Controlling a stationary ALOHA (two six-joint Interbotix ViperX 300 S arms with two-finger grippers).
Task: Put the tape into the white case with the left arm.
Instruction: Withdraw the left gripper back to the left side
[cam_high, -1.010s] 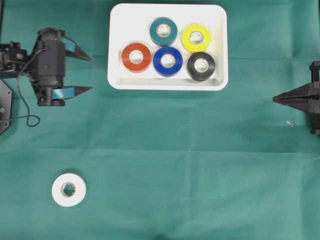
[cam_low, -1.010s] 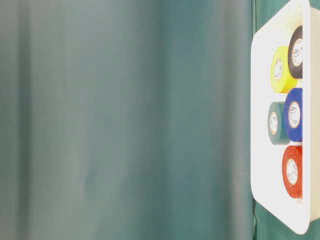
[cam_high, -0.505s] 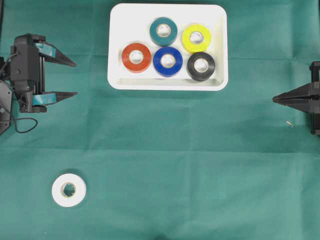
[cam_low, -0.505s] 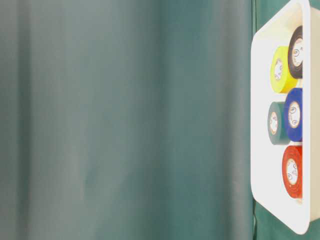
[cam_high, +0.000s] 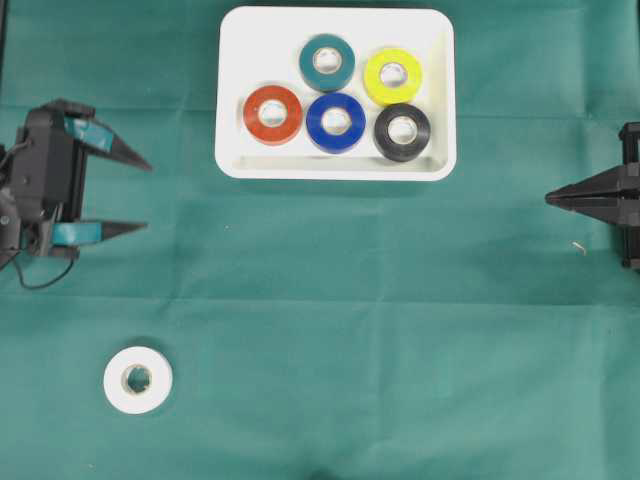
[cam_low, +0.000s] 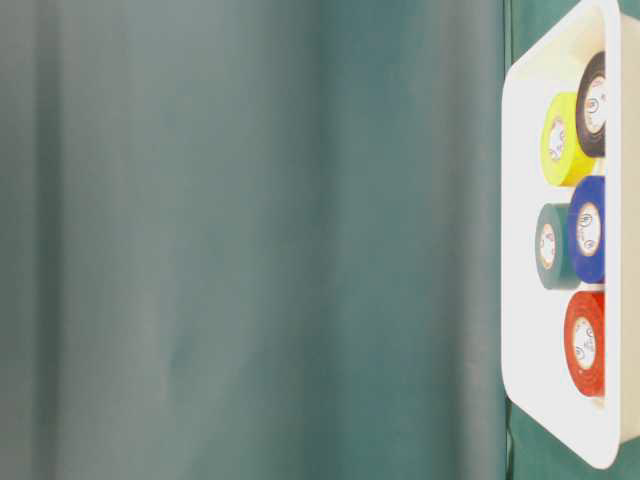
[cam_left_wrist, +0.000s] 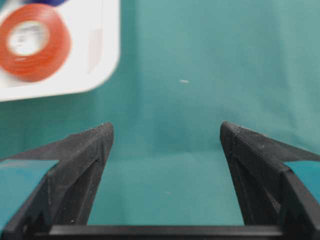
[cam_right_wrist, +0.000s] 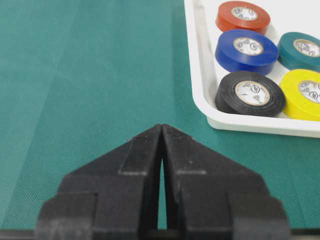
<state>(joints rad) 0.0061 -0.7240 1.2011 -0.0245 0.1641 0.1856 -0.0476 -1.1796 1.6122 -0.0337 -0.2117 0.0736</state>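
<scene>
Only overhead shows the white tape roll (cam_high: 138, 379) lying on green cloth (cam_high: 350, 320), well apart from the teal-banded black left gripper (cam_high: 140, 195), jaws spread empty; the all-black right gripper (cam_high: 549, 200) is closed on nothing, and the shallow white plastic case (cam_high: 232, 100) holds five rolls.

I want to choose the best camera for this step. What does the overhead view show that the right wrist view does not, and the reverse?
Only the overhead view shows the white tape roll lying on the green cloth and the left gripper, open and empty. Only the right wrist view shows close up that the right gripper is shut on nothing. Both show the white case holding the red, blue, teal, yellow and black rolls.
</scene>
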